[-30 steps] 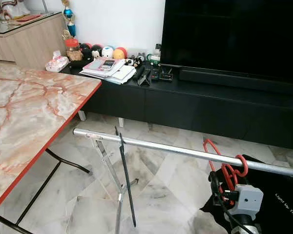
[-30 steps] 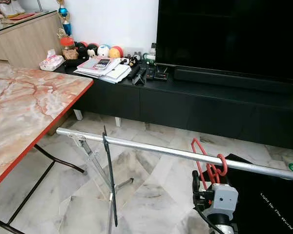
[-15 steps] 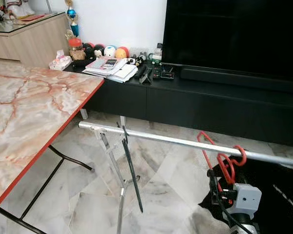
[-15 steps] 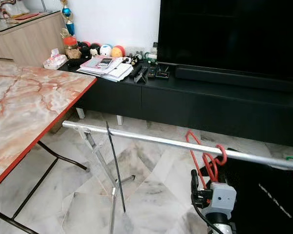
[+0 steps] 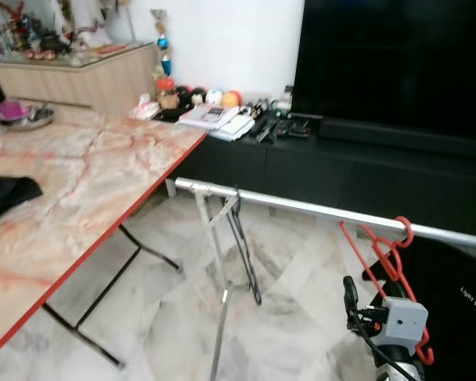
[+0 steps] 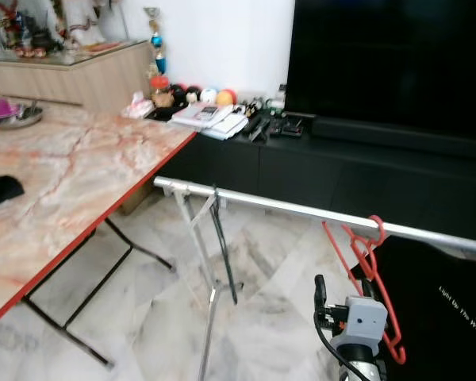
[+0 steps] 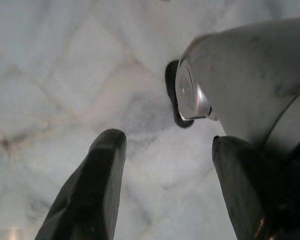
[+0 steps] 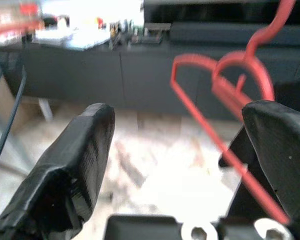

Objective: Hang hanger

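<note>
A red wire hanger (image 5: pixel 389 262) hangs by its hook on the silver rail (image 5: pixel 301 208), near the rail's right end. My right gripper (image 5: pixel 357 298) is low at the right, just beside the hanger's lower part. In the right wrist view the right gripper (image 8: pixel 182 107) is open, and the red hanger (image 8: pixel 215 85) crosses in front of it, running down close to one finger (image 8: pixel 280 150). My left gripper (image 7: pixel 170 140) is open above the marble floor with nothing between its fingers.
A black hanger (image 5: pixel 244 242) hangs near the rail's left end, above the stand's leg (image 5: pixel 220 286). A marble table with a red edge (image 5: pixel 103 175) stands at the left with a black cloth (image 5: pixel 4 194) on it. A black TV console (image 5: pixel 365 171) runs behind. A black garment (image 6: pixel 440 309) hangs at the right.
The whole view has pulled back and swung left, so more of the table shows. The red hanger stays hooked on the rail; my right gripper is still below its hook.
</note>
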